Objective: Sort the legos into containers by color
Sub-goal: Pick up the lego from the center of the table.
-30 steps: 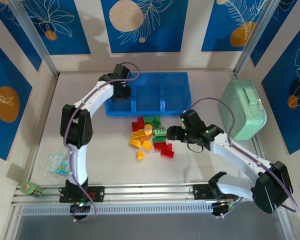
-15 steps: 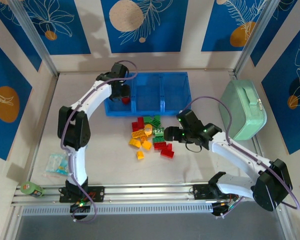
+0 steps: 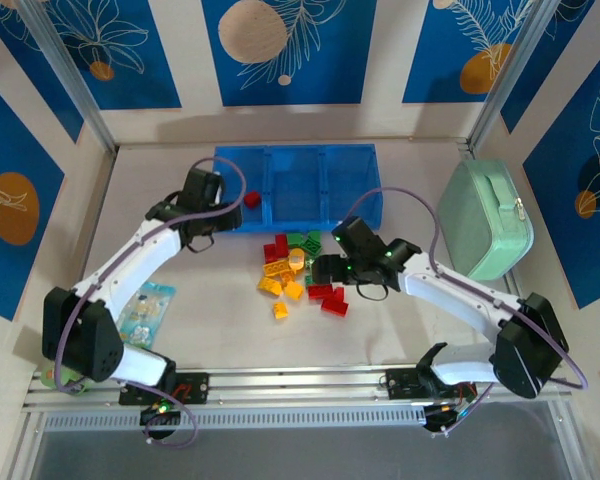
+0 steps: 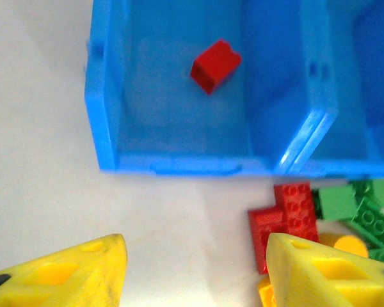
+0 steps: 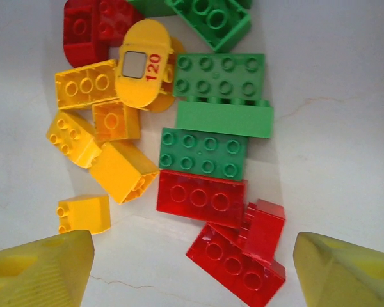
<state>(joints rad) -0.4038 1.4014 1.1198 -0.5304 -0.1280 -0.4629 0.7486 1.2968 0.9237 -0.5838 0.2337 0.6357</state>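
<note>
1 red lego (image 4: pixel 216 64) lies in the left box of the blue tray (image 4: pixel 104 121), long side pointing maybe toward 2 o'clock. Left gripper (image 4: pixel 195 249) and right gripper (image 5: pixel 192 246) hang open, holding nothing.

Left pincer (image 4: pixel 195 265) withdrew — red brick (image 4: pixel 216 65) left in tray (image 4: pixel 104 128).

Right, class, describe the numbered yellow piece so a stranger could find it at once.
Start at the blue three-compartment tray. Just in front of it lies a heap of bricks, with a yellow oval piece among them. It alone is rounded and carries a red 120.
</note>
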